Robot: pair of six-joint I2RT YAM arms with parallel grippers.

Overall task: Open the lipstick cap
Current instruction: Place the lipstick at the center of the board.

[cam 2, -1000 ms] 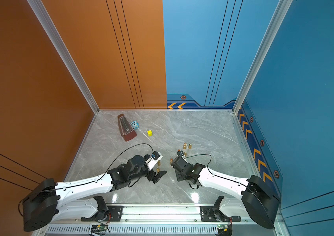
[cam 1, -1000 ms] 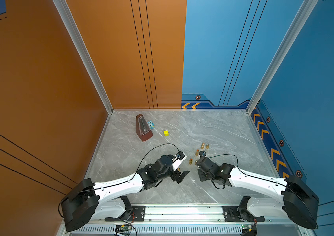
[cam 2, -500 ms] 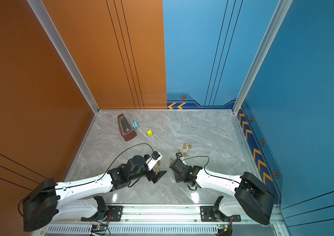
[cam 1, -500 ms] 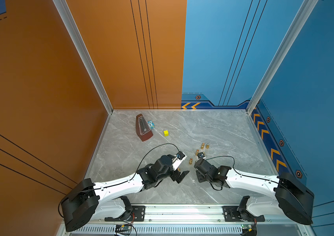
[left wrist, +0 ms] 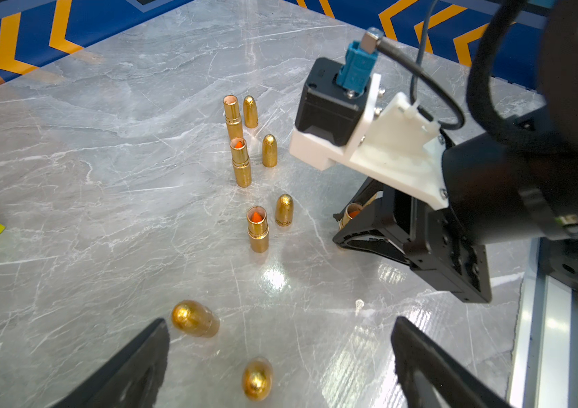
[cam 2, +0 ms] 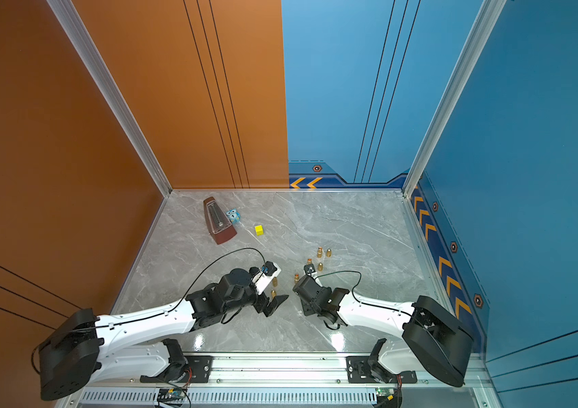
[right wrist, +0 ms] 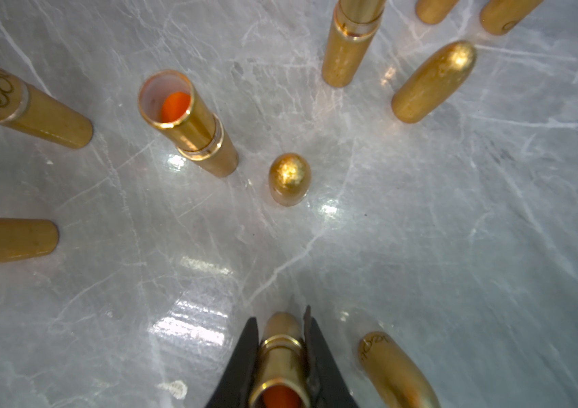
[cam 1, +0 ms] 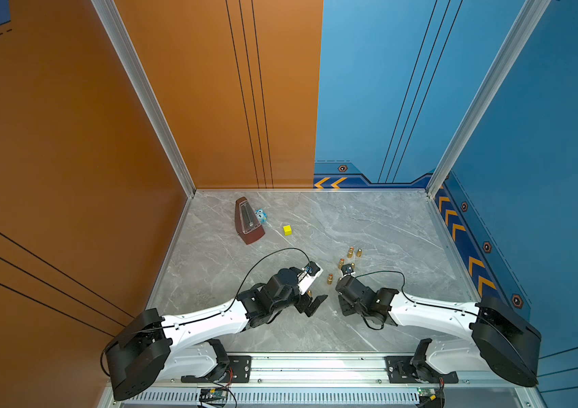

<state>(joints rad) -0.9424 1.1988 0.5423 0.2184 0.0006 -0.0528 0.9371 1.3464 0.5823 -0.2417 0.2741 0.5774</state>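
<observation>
My right gripper is shut on a gold lipstick that has no cap, its orange stick showing in the open tube. The tube stands low on the marble table and also shows in the left wrist view. A loose gold cap with lettering stands right beside it. My left gripper is open and faces the right gripper. Two round-topped gold lipsticks stand just before the left gripper's fingers. In both top views the held lipstick is hidden under the right gripper.
Three more uncapped gold lipsticks stand in a row, each with a loose cap beside it. Far back left are a brown metronome, a small blue toy and a yellow cube.
The right arm has shifted slightly toward the left arm, its gripper staying shut on the lipstick. The left arm has not moved and stays open.
</observation>
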